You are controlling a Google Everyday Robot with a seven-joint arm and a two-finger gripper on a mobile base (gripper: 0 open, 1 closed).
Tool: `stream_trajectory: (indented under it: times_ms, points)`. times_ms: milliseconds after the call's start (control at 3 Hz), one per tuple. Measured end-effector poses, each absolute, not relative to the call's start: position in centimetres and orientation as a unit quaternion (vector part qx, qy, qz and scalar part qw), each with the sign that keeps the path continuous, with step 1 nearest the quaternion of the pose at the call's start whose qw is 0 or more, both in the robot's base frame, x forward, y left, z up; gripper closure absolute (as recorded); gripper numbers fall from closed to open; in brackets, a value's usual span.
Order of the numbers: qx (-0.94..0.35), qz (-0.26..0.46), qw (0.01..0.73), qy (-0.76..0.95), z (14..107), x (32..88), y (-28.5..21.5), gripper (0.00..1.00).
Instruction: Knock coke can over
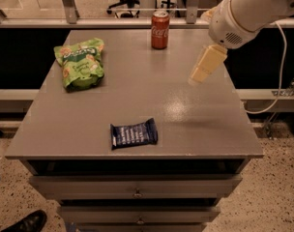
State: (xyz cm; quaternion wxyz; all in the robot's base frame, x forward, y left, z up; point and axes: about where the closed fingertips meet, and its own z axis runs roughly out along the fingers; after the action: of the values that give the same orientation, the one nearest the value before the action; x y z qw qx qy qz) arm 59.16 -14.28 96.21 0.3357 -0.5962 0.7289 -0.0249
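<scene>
The red coke can (160, 30) stands upright near the far edge of the grey table (195, 129), about mid-width. My gripper (196, 77) hangs above the table's right side, to the right of the can and nearer to me, well apart from it. It points down and to the left. It holds nothing that I can see.
A green snack bag (80, 63) lies at the table's left. A dark blue flat wrapper (133, 133) lies near the front edge. A drawer front (137, 186) is below the tabletop. A railing (89, 21) runs behind the table. A shoe (25, 222) is on the floor at lower left.
</scene>
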Motion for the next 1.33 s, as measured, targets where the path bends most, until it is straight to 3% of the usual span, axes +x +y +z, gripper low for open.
stream_trajectory:
  times_ms: [1333]
  points:
    - [-0.506,0.107,0.496,0.698,93.9,72.5,-9.6,0.00]
